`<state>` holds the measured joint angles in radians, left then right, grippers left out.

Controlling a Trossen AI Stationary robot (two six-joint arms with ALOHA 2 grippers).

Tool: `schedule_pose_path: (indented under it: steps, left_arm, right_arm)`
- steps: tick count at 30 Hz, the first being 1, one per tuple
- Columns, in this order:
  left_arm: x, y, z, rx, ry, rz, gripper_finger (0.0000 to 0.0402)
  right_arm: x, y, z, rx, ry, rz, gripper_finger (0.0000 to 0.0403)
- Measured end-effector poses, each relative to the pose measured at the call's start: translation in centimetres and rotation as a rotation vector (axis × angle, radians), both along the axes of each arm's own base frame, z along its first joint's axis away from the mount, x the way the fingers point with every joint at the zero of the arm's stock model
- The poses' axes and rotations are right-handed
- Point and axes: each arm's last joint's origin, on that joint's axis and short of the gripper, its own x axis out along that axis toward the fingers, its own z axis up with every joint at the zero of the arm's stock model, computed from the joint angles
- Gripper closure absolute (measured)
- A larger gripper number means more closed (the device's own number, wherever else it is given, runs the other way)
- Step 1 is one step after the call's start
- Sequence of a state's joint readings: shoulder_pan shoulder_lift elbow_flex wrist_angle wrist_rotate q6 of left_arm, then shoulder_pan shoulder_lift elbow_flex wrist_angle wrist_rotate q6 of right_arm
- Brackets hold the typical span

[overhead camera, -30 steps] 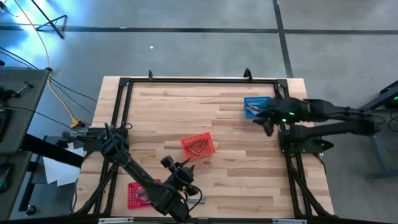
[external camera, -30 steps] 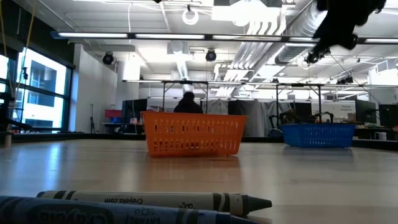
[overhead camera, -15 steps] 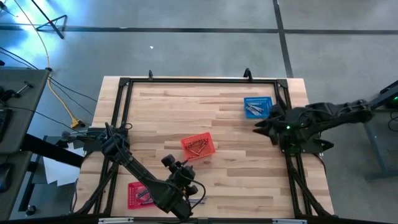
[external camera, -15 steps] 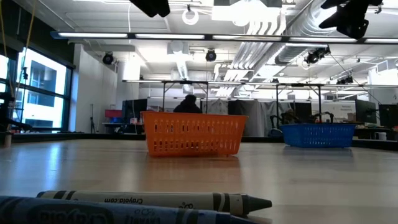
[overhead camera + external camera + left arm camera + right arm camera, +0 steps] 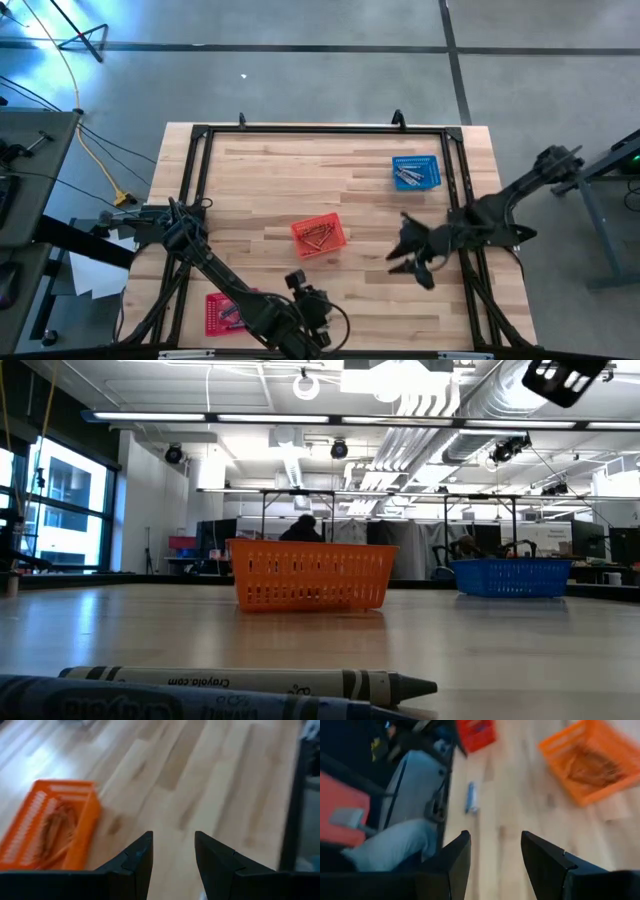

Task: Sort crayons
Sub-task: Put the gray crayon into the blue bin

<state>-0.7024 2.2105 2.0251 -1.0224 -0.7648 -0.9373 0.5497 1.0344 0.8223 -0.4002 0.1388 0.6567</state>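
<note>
Two crayons lie on the table close to the low camera, a grey one [image 5: 250, 682] and a blue one [image 5: 150, 705]. A blue crayon [image 5: 471, 797] also shows in the right wrist view. The orange basket [image 5: 319, 236] holds red-orange crayons [image 5: 55, 832]. The blue basket [image 5: 415, 172] holds greyish crayons, and the red basket [image 5: 225, 312] holds some too. My left gripper [image 5: 310, 308] is open and empty near the table's near edge [image 5: 172, 837]. My right gripper [image 5: 405, 257] [image 5: 495, 837] is open and empty above the table, right of the orange basket.
A black frame [image 5: 200, 135] runs round the table's edges. The bare wood [image 5: 300, 180] at the far left holds no basket. Cables and a white bundle [image 5: 390, 850] lie beyond the table's near-left corner. A person [image 5: 303, 525] shows far off in the room.
My right gripper has left the blue basket and gone toward the table's near edge and a little left, ending right of the orange basket. My left gripper has gone a little toward the right and the near edge. The baskets and crayons have kept still.
</note>
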Motion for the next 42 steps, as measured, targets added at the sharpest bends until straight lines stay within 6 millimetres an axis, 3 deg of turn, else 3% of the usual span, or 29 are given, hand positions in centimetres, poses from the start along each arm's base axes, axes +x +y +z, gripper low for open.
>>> schedule_pose_path:
  steps: [10, 16, 28, 42]
  left_arm:
    - [0.3, -1.4, -0.2, -0.141, 0.037, -0.116, 0.0268]
    - [1.3, -2.5, -2.9, -0.254, 0.105, -0.169, 0.0268]
    - [1.5, -3.0, -8.1, -0.272, 0.339, -0.219, 0.0268]
    - [2.2, -1.6, -8.2, -0.176, 0.331, -0.199, 0.0268]
  right_arm:
    - [0.6, 4.5, -3.7, -0.047, 0.15, 0.048, 0.0234]
    - [0.8, 6.2, -5.6, -0.072, 0.21, 0.075, 0.0234]
    - [1.0, 7.2, -5.7, -0.048, 0.163, 0.093, 0.0234]
    - [1.1, 7.3, -5.6, -0.039, 0.15, 0.103, 0.0234]
